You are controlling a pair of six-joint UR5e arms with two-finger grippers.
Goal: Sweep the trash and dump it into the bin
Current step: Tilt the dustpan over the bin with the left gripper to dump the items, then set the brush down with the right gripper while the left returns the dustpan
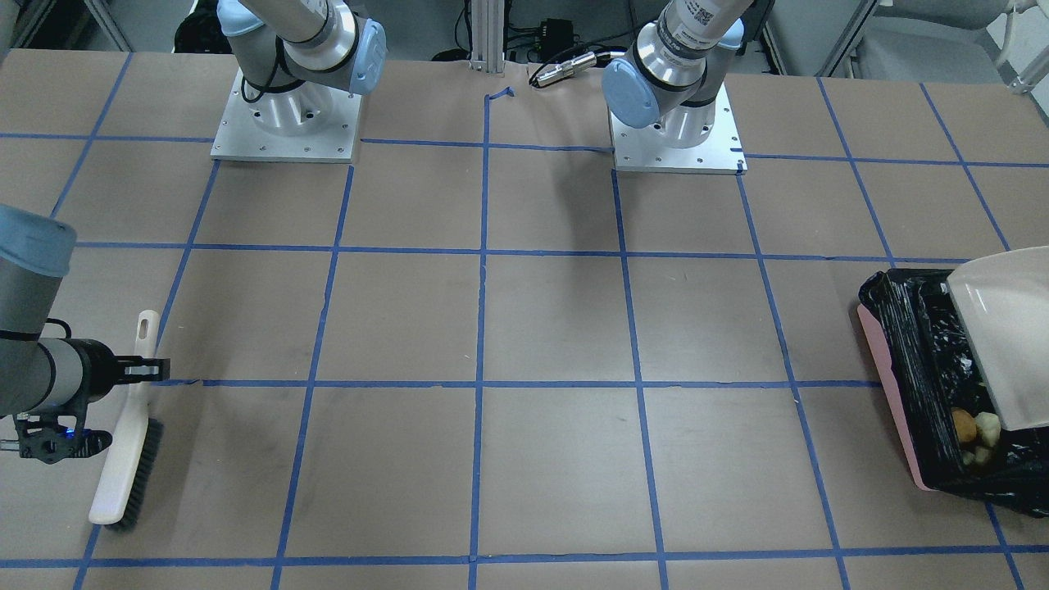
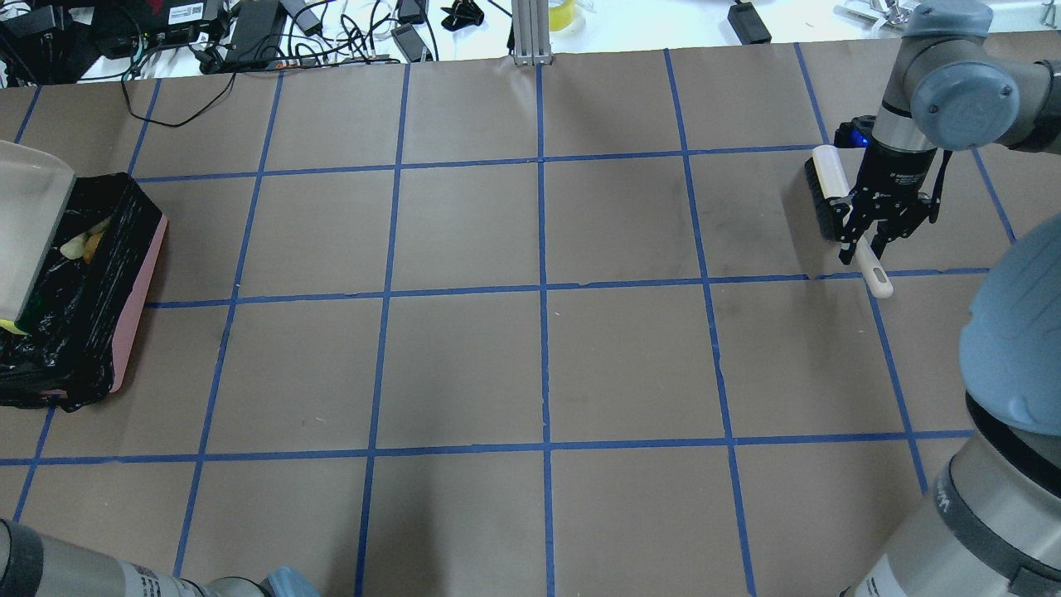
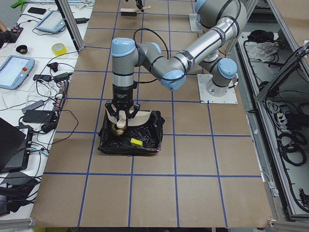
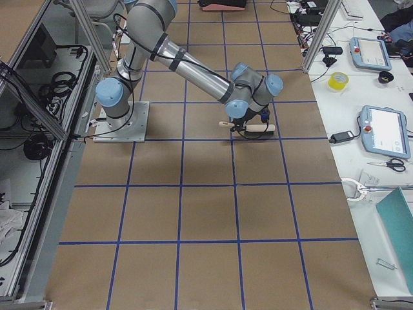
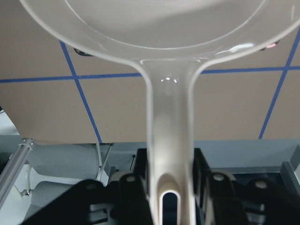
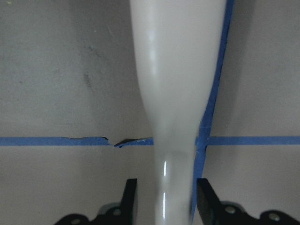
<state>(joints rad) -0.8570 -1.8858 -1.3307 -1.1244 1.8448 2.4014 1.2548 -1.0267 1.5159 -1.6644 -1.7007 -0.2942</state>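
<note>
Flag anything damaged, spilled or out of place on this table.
Only the tape: the blue grid line is torn beside the brush handle. Nothing is spilled; the trash lies in the bin, under the tilted dustpan held by the left gripper.

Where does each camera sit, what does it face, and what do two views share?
Front-facing: across the table, facing the robot; right arm beside the brush, view left.
Overhead: behind the robot, looking forward; bin at left.
Exterior left: table's left end; left arm holds the dustpan over the bin.
Exterior right: opposite end; right arm nearest.
Left wrist: along the dustpan handle, left fingers gripping it.
Right wrist: along the brush handle, right fingers straddling it.
Shared: front-facing and overhead both show brush and bin, mirrored.
</note>
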